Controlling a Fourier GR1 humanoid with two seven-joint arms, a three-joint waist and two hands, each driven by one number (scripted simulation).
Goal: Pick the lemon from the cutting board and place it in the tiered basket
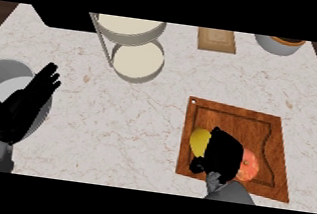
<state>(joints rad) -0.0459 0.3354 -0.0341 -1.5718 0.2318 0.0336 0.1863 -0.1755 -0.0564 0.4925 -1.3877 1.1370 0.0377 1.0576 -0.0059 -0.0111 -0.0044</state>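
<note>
I am hovering the right hand (222, 155) against the lemon (199, 139) on the cutting board (277, 130) to line up a pick; I cannot tell whether it is grasping. The tiered basket (133, 50) is sitting well apart across the bench, and the left hand (24, 106) is resting released at the view's left.

One lemon (199, 139), one reddish fruit (250, 166), one cutting board (272, 128), one tiered basket (137, 62)

I log the counter (115, 118) as veined stone, smooth, low sheen. The cutting board (234, 120) looks like reddish-brown wood with faint grain; the lemon (199, 139) has smooth, matt skin. The tiered basket (139, 62) shows thin grey metal rims, and the left hand (28, 102) and right hand (222, 155) are matt black.
</note>
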